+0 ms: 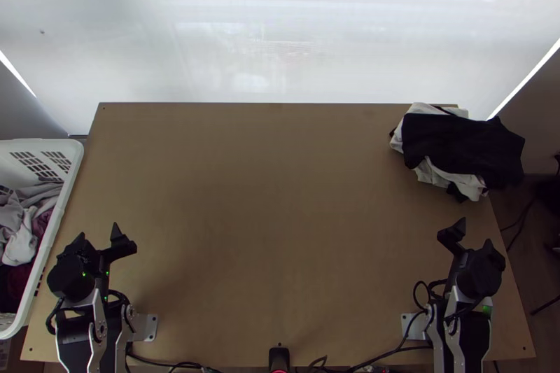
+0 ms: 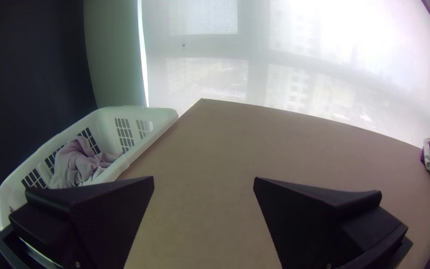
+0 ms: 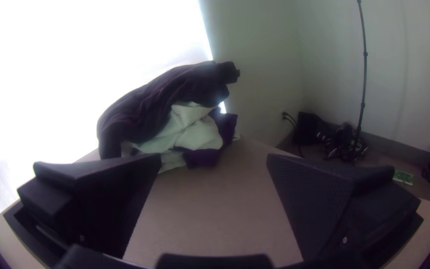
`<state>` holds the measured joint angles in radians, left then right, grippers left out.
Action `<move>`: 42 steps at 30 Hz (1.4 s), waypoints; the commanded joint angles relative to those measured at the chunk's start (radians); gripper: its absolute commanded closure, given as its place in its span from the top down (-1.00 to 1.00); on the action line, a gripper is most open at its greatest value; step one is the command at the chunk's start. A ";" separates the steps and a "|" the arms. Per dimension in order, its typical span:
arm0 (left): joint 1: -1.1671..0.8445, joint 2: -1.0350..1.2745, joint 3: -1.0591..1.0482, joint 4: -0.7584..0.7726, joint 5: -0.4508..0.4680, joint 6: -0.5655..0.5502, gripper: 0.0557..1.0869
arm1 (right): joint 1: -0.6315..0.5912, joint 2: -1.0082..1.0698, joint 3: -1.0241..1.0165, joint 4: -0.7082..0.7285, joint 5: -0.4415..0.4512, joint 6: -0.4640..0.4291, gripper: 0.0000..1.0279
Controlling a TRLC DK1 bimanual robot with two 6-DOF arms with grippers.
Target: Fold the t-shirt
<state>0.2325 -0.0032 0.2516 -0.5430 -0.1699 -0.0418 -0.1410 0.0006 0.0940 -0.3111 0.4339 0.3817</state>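
Observation:
A bunched pile of dark and white clothes [image 1: 462,149] lies at the table's far right corner in the top view, a black garment on top; no separate t-shirt can be told apart. My left gripper [image 1: 99,236] stands open at the table's near left, away from the pile. Near the right edge is my right gripper [image 1: 474,234], open and on the near side of the pile. The left wrist view has my left gripper [image 2: 204,182] with nothing between its fingers. In the right wrist view, my right gripper [image 3: 213,159] is apart from the clothes [image 3: 180,119] beyond it.
A white laundry basket [image 1: 68,198] holding grey, white and dark red clothes stands against the table's left edge. Bare wood of the table [image 1: 266,212] stretches between the arms. Cables [image 1: 381,355] run along the near edge, by a small black device [image 1: 278,357].

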 commanded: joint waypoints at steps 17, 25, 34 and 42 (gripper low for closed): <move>0.001 0.000 0.000 0.000 0.000 -0.001 0.90 | -0.011 -0.001 0.000 -0.005 0.000 0.003 0.92; 0.001 0.000 0.000 0.000 0.000 0.000 0.90 | -0.009 -0.001 0.000 -0.005 0.000 0.003 0.92; 0.001 0.000 0.000 0.000 0.000 0.000 0.90 | -0.011 -0.001 0.000 -0.003 0.000 0.003 0.92; 0.001 0.000 0.000 0.000 0.000 0.000 0.90 | 0.081 -0.001 0.003 -0.029 -0.004 0.088 0.92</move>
<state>0.2329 -0.0032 0.2512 -0.5430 -0.1707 -0.0418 -0.1432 -0.0002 0.0933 -0.3161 0.4343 0.3954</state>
